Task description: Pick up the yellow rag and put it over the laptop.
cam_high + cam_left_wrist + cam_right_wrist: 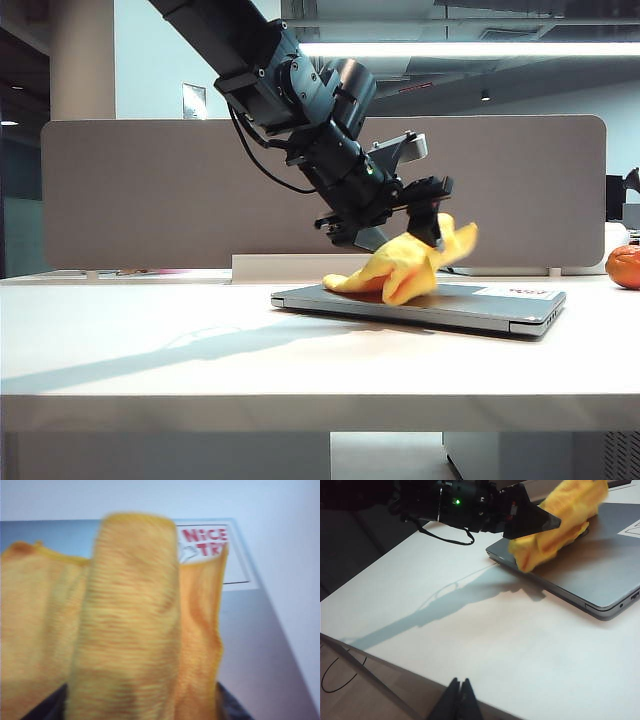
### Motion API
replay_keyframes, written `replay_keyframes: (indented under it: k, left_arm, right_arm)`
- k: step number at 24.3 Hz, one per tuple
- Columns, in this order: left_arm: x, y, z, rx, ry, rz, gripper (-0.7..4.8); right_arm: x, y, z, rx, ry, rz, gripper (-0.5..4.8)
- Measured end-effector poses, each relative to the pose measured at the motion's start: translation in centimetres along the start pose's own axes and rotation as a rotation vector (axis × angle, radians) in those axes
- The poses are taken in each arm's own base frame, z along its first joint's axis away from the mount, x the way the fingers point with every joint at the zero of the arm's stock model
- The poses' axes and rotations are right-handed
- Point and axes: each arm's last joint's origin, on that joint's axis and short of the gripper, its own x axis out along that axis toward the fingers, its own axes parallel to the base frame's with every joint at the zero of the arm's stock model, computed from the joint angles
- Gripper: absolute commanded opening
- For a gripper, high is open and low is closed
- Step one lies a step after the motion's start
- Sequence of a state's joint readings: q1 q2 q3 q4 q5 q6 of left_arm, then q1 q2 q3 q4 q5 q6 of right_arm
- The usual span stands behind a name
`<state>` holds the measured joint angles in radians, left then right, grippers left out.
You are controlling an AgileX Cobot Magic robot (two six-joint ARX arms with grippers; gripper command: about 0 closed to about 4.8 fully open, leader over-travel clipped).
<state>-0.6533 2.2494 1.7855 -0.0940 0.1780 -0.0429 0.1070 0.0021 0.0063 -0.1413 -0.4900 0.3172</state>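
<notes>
The yellow rag (410,265) lies bunched on the lid of the silver-grey laptop (490,305), one corner still sticking up at its right. My left gripper (412,228) hangs tilted right over it. In the left wrist view the rag (125,620) fills the space between the two dark fingers, which stand wide apart at either side, so the gripper (142,690) is open. Behind the rag shows the laptop (270,645). My right gripper (460,686) is shut and empty at the table's near edge, far from the laptop (600,570) and the rag (560,520).
A white sticker with red print (220,555) sits on the lid's far right corner. An orange fruit (624,267) rests at the table's right edge. A grey partition (150,200) stands along the back of the white table (150,340).
</notes>
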Motion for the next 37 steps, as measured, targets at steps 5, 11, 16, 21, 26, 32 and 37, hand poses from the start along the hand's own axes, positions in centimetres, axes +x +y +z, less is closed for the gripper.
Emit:
replay_keyframes:
  k: [5, 11, 16, 21, 26, 32, 37]
  left_arm:
    - [0.0, -0.3, 0.2, -0.06, -0.016, -0.097, 4.79]
    - [-0.6, -0.4, 1.3, -0.078, -0.062, -0.113, 4.79]
    - [-3.5, -1.0, 4.0, -0.07, -0.142, -0.111, 4.79]
    - [-6.4, -1.1, 5.8, -0.072, -0.161, -0.094, 4.19]
    - [-9.2, -1.1, 6.9, -0.074, -0.136, -0.081, 1.54]
    - [-13.1, -0.7, 8.2, 0.0, -0.128, -0.028, -0.06]
    - [-15.6, -1.1, 8.6, 0.078, -0.082, -0.014, -0.06]
  right_arm:
    - [0.0, 0.0, 0.0, 0.0, 0.0, 0.0, 0.04]
    - [0.0, 0.0, 0.0, 0.0, 0.0, 0.0, 0.03]
    - [0.0, 0.0, 0.0, 0.0, -0.005, -0.016, 0.04]
    - [0.0, -0.2, 0.1, -0.004, -0.026, -0.081, 0.03]
    - [-0.1, -0.6, 0.2, -0.044, -0.062, -0.204, 0.03]
    - [-0.2, -0.9, 0.3, -0.094, -0.09, -0.327, 0.03]
    - [-0.3, -1.2, 0.4, -0.131, -0.107, -0.42, 0.02]
